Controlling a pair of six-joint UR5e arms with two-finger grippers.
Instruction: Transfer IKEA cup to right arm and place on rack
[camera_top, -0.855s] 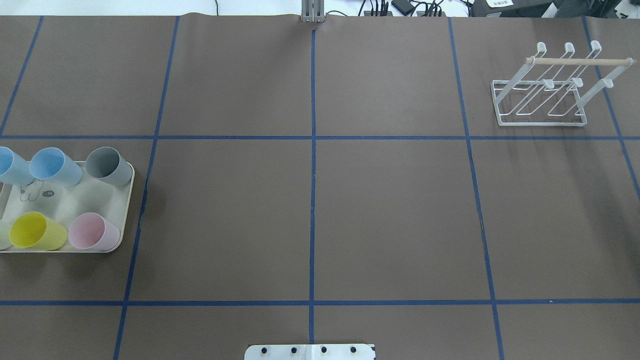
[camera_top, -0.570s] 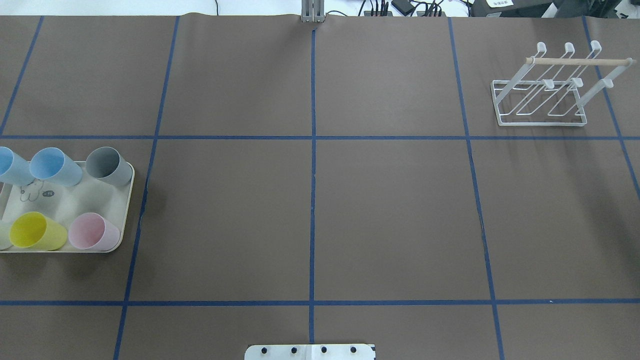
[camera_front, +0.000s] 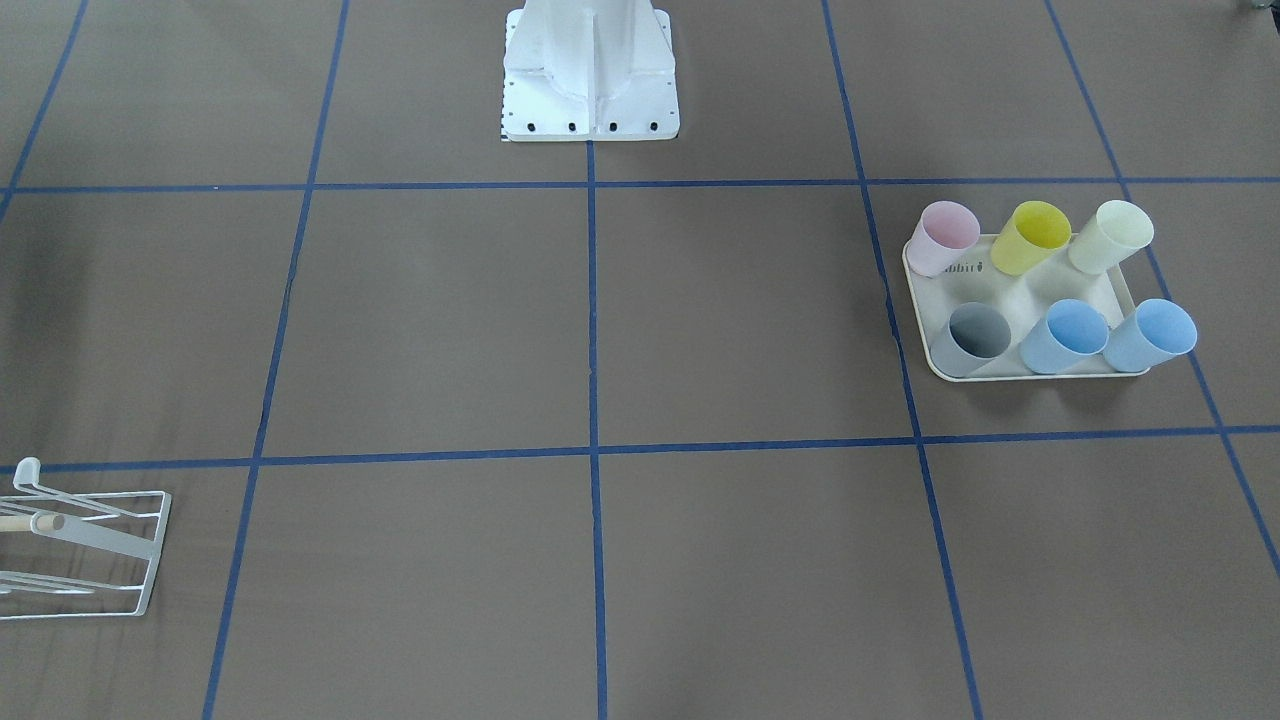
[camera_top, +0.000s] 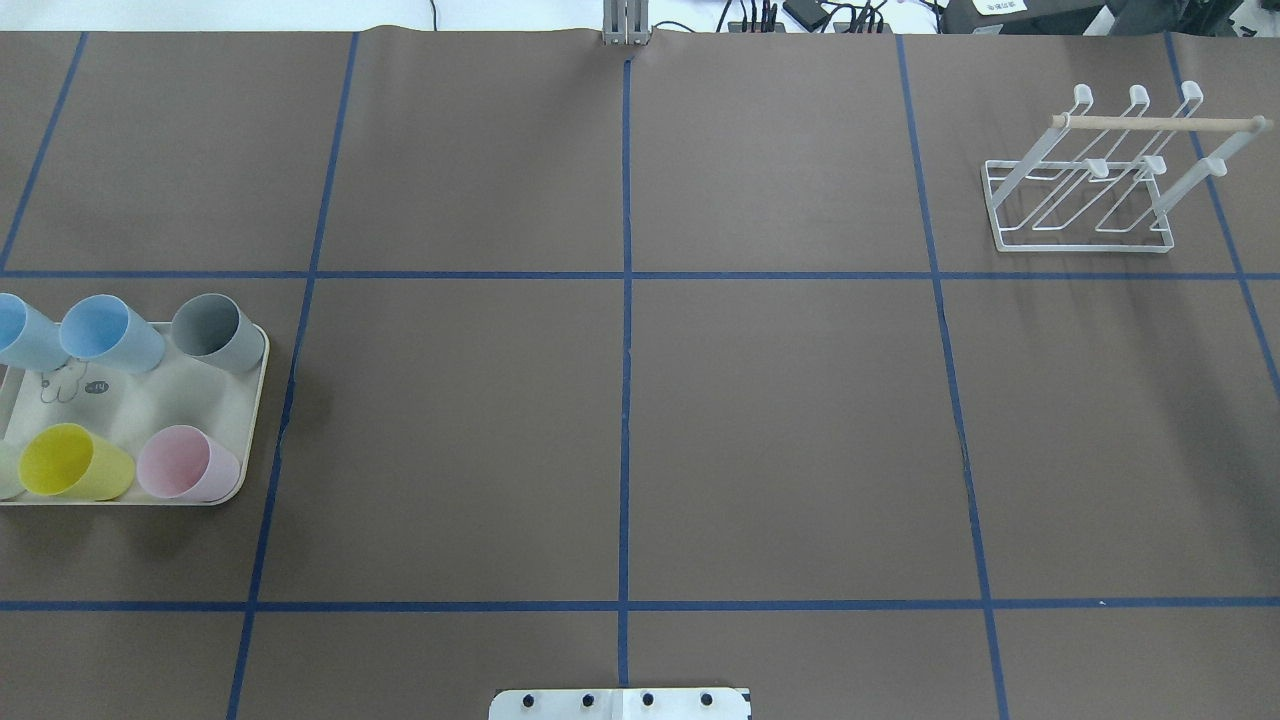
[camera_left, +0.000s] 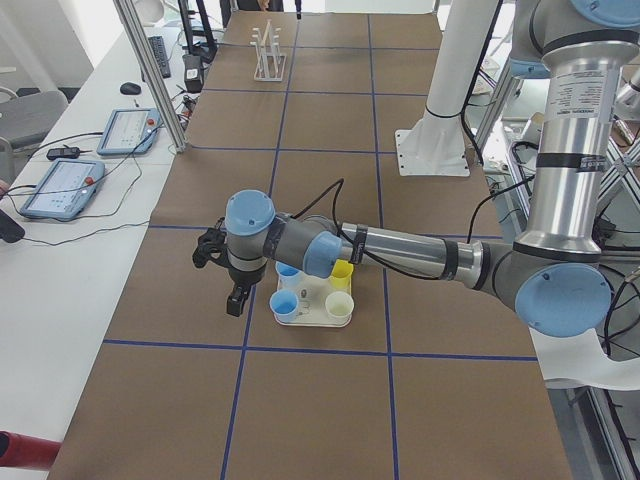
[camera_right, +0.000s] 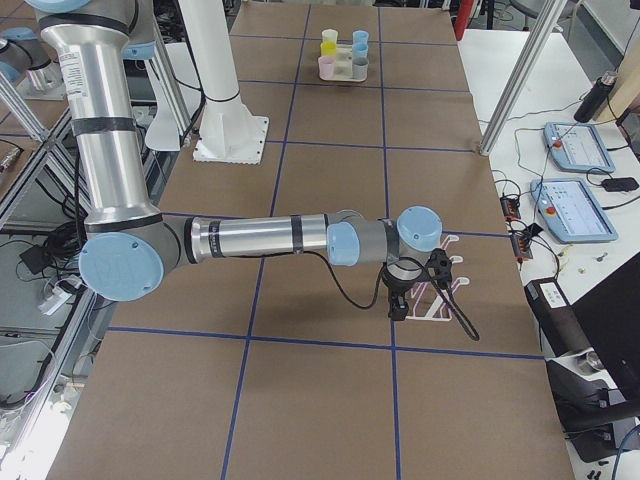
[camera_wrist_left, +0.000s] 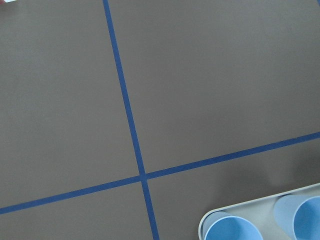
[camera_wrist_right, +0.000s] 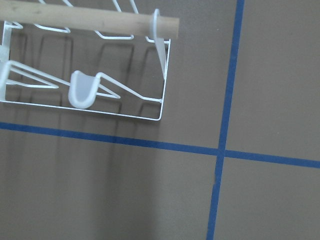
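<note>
All six cups (camera_front: 1065, 335) stand crowded on the tray (camera_front: 1010, 288) at the robot's left, none lifted. The left gripper (camera_left: 237, 297) hovers just beside the tray's blue-cup end and the right gripper (camera_right: 398, 303) hangs over by the rack (camera_top: 1150, 122) — from these side views I cannot tell whether either pair of jaws is spread or pressed together. The danger, I'd say, is that crowding — a finger coming down could clip a neighbour and topple it, and a smooth, tapered cup may slip at the hand-over.
</note>
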